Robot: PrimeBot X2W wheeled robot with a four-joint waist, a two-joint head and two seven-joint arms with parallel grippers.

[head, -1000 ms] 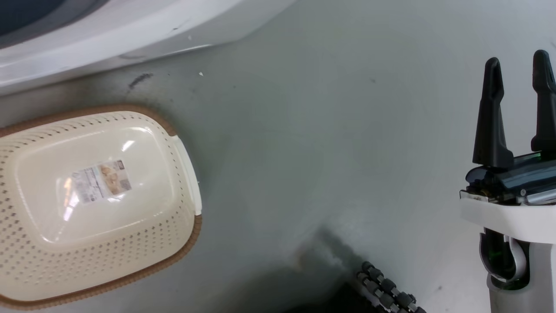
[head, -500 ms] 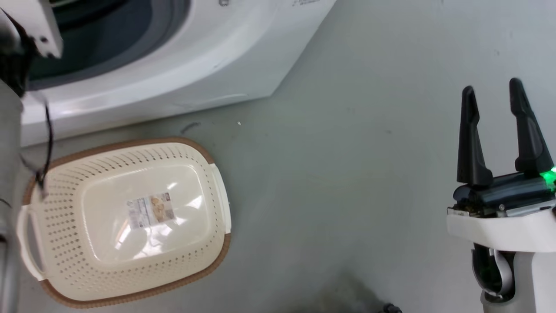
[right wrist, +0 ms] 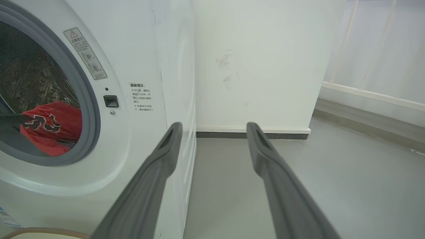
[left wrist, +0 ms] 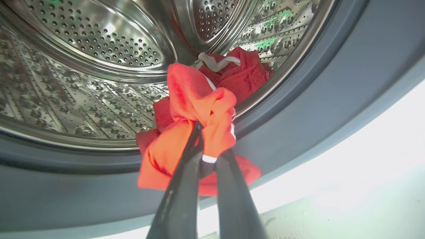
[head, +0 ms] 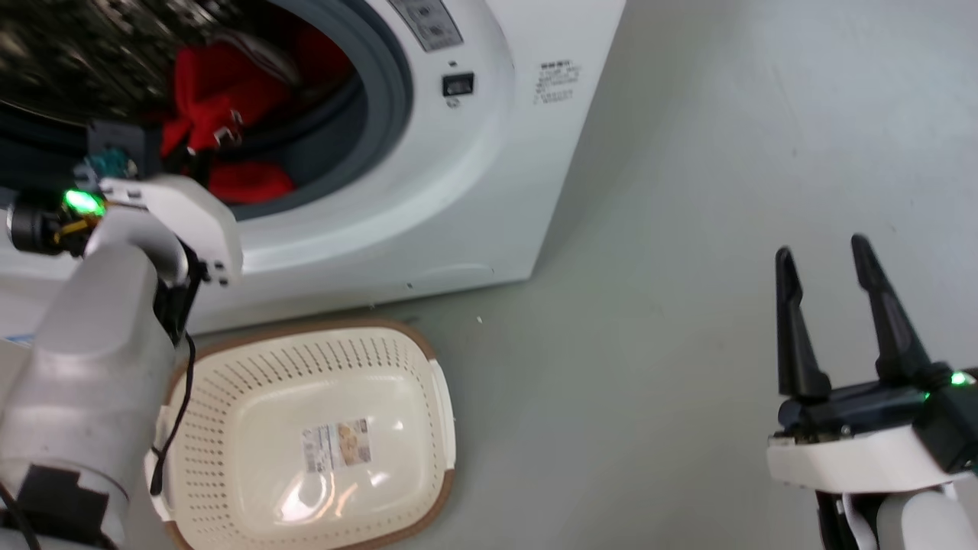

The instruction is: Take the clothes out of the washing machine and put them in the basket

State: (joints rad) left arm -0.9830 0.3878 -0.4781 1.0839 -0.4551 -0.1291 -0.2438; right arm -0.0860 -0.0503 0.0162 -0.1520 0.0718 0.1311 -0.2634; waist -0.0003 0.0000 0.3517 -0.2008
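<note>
Red clothes point(left wrist: 196, 96) sit bunched at the lip of the washing machine point(head: 489, 153), pinched by the left gripper point(left wrist: 209, 142), its fingers closed on them. Best to lift the bundle clear of the grey door seal point(left wrist: 315, 83) before swinging down to the basket point(head: 252, 382), empty just below the porthole. The right gripper point(head: 821, 248) hangs spread, holding nothing, over smooth grey floor point(head: 688, 229); a white wall point(right wrist: 259, 59) stands behind

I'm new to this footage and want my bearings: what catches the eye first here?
The bright red clothes stand out, bunched at the mouth of the washing machine and pinched by the left gripper. In front of the machine the cream basket sits on the grey floor, and the right gripper hangs open at the lower right.
</note>
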